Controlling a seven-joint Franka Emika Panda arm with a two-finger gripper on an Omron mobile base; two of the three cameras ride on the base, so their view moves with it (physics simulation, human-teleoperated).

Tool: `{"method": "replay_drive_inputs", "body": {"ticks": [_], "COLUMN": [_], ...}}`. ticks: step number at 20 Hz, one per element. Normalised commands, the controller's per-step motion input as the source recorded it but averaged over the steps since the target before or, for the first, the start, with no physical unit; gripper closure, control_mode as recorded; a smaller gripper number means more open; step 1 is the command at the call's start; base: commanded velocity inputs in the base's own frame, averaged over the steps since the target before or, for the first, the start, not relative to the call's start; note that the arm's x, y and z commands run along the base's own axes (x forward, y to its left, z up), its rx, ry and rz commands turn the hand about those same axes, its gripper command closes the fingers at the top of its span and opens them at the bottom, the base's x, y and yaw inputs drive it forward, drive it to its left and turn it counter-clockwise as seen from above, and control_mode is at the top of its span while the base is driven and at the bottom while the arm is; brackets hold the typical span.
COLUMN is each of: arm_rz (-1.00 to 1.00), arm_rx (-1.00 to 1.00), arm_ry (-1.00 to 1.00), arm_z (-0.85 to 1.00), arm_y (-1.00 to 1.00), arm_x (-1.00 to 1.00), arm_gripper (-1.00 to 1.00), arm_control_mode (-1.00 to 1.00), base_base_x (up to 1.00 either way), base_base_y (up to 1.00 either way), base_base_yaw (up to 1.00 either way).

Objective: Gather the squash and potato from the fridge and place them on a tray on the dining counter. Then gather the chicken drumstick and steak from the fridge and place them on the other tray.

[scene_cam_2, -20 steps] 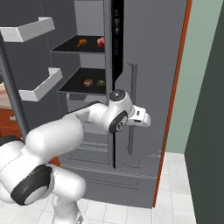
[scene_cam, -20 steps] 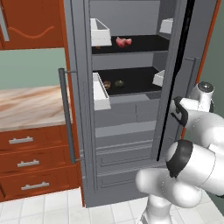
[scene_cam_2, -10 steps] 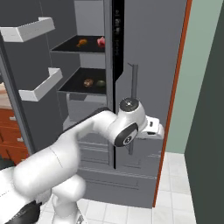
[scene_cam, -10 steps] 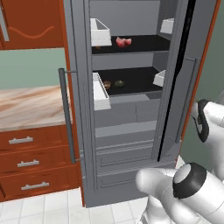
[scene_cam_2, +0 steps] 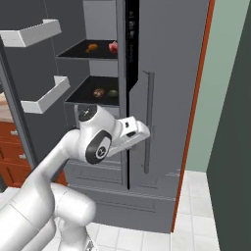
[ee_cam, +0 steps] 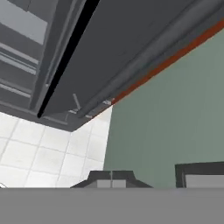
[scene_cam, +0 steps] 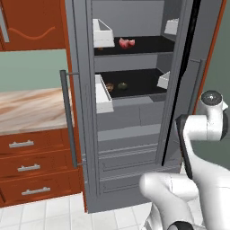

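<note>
The fridge point(scene_cam: 134, 134) stands with its left door swung wide and its right door point(scene_cam_2: 166, 98) a little ajar. On the lower black shelf lie the brown potato point(scene_cam: 109, 86) point(scene_cam_2: 99, 92) and the dark green squash point(scene_cam: 122, 85) point(scene_cam_2: 112, 93). The pink steak point(scene_cam: 127, 43) point(scene_cam_2: 113, 46) lies on the upper shelf, with an orange-brown chicken drumstick point(scene_cam_2: 91, 47) beside it. My gripper point(ee_cam: 111, 177) is shut on nothing and hangs outside the fridge, just left of the right door's bar handle point(scene_cam_2: 147, 122), facing floor and wall. The trays and dining counter are out of view.
A marbled wall counter point(scene_cam: 27, 108) over red-brown drawers point(scene_cam: 31, 166) lies left of the fridge. White bins point(scene_cam: 103, 33) line the open left door. A green wall point(scene_cam_2: 225, 98) runs to the right, and white tiles point(scene_cam: 54, 211) cover the floor.
The arm has bent differently: the hand swung right and lower, then came back left beside the right door's handle. The fingers closed the last bit. The food on the shelves has not moved.
</note>
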Motion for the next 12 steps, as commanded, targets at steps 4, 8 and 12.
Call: {"method": "replay_drive_inputs", "body": {"ticks": [4,8,12], "arm_rz": [0.24,0.17,0.08], "arm_rx": [-0.25,-0.22,-0.19], "arm_ry": [0.01,0.02,0.05], "arm_z": [0.06,0.02,0.06], "arm_y": [0.71,0.54,0.61], "arm_x": [0.05,0.09,0.13], "arm_gripper": [1.00,1.00,1.00], "arm_control_mode": [-1.00,-1.00,-1.00], "base_base_x": [0.00,0.00,0.00], "base_base_y": [0.00,0.00,0.00], "base_base_yaw": [0.00,0.00,0.00]}}
